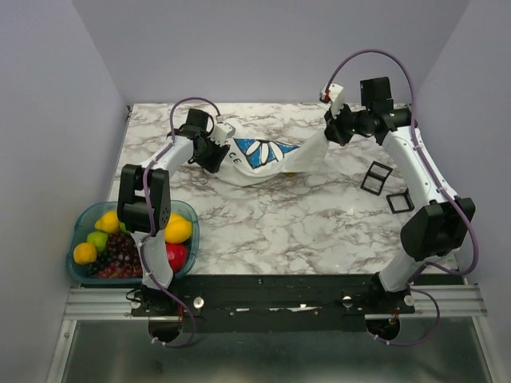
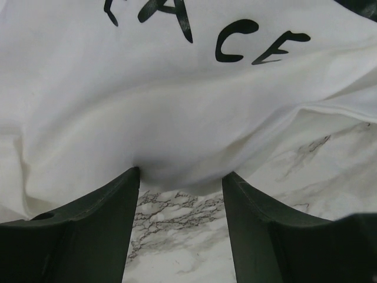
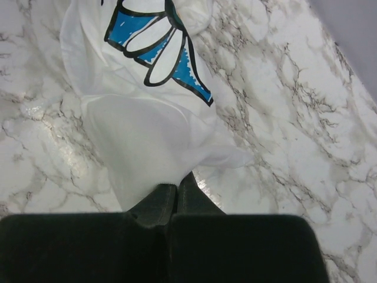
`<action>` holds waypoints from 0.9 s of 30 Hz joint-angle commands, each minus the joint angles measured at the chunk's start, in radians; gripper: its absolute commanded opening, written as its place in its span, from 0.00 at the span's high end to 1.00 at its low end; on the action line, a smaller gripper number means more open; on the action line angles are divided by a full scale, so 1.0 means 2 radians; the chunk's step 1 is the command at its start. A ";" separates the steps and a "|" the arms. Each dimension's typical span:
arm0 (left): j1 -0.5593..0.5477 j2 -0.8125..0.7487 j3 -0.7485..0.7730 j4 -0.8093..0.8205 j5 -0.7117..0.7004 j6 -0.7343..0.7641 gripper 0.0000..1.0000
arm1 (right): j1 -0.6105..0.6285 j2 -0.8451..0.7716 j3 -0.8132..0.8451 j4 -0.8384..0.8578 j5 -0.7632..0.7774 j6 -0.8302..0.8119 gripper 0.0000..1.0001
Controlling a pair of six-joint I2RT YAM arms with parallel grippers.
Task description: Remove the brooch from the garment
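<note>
Right fingers [image 3: 160, 205] are pinched shut on a shirt [image 1: 311, 153] corner, holding it up off the worktop [image 1: 319, 215]. Left fingers [image 2: 109, 212] are spread wide, tips touching the shirt's other edge, with marble showing between them. The brooch cannot be made out. Frames [image 1: 377, 177] lie beside the right arm.

Garment [image 1: 275, 166] white, printed blue and black; table [image 1: 319, 223] grey-veined marble.

Table [image 1: 319, 227]: white marble pattern with grey veining, seen in all three views.

Front left corner: teal bowl [image 1: 80, 217] filled with fruit. It holds three yellow pieces [image 1: 177, 230], two green pieces [image 1: 97, 239], one red piece [image 1: 176, 255] and dark grapes [image 1: 120, 249].

Right side: two black square frames, the far frame [image 1: 376, 177] and the near frame [image 1: 399, 201], set just beside each other.

Pale grey walls [image 1: 48, 96] stand on three sides.
</note>
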 commanded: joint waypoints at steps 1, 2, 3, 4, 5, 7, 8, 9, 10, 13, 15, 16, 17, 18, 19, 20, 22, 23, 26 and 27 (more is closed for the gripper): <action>-0.002 0.027 0.024 0.005 -0.002 0.026 0.43 | -0.002 0.020 0.034 -0.031 -0.014 0.037 0.99; -0.002 0.029 0.027 0.002 0.000 0.034 0.48 | -0.001 0.020 0.037 -0.031 -0.014 0.042 0.99; -0.001 0.032 0.029 -0.003 0.003 0.038 0.57 | -0.002 0.021 0.044 -0.031 -0.014 0.044 0.99; -0.002 0.035 0.030 -0.005 0.004 0.039 0.60 | -0.002 0.023 0.047 -0.030 -0.013 0.046 0.99; -0.001 0.036 0.033 -0.009 0.015 0.038 0.64 | -0.002 0.023 0.049 -0.026 -0.012 0.049 0.99; -0.001 0.036 0.036 -0.019 0.023 0.045 0.81 | -0.002 0.024 0.058 -0.022 -0.006 0.058 0.99; 0.000 0.035 0.041 -0.026 0.026 0.046 0.87 | -0.001 0.025 0.063 -0.014 -0.001 0.062 0.99; -0.001 0.031 0.044 -0.027 0.026 0.044 0.96 | -0.002 0.026 0.066 -0.007 0.014 0.072 0.99; 0.001 0.019 0.045 -0.027 0.024 0.046 0.98 | -0.004 0.027 0.082 -0.002 0.021 0.076 0.99; 0.001 -0.016 0.061 -0.030 0.007 0.086 1.00 | -0.021 0.041 0.138 0.023 0.052 0.104 0.99; 0.002 -0.031 0.093 -0.040 -0.013 0.115 1.00 | -0.043 0.063 0.180 0.047 0.083 0.147 0.99; 0.002 -0.042 0.109 -0.045 -0.020 0.143 1.00 | -0.053 0.072 0.201 0.057 0.096 0.165 0.99; 0.004 -0.044 0.148 -0.062 -0.023 0.156 1.00 | -0.061 0.079 0.247 0.080 0.108 0.185 0.99; 0.004 -0.047 0.171 -0.073 -0.023 0.170 1.00 | -0.077 0.090 0.266 0.094 0.128 0.222 0.99; 0.003 -0.048 0.197 -0.083 -0.023 0.180 1.00 | -0.084 0.093 0.288 0.110 0.136 0.237 0.99; 0.004 -0.049 0.247 -0.100 -0.023 0.192 1.00 | -0.088 0.096 0.321 0.146 0.145 0.250 0.99; 0.004 -0.050 0.300 -0.113 -0.006 0.198 1.00 | -0.093 0.096 0.348 0.188 0.181 0.275 0.99; 0.004 -0.050 0.347 -0.119 0.002 0.202 1.00 | -0.092 0.093 0.356 0.233 0.185 0.280 1.00; 0.004 -0.060 0.408 -0.116 0.031 0.215 1.00 | -0.092 0.074 0.365 0.304 0.181 0.287 0.99; 0.002 -0.065 0.412 -0.110 0.036 0.221 1.00 | -0.092 0.071 0.372 0.312 0.185 0.288 0.99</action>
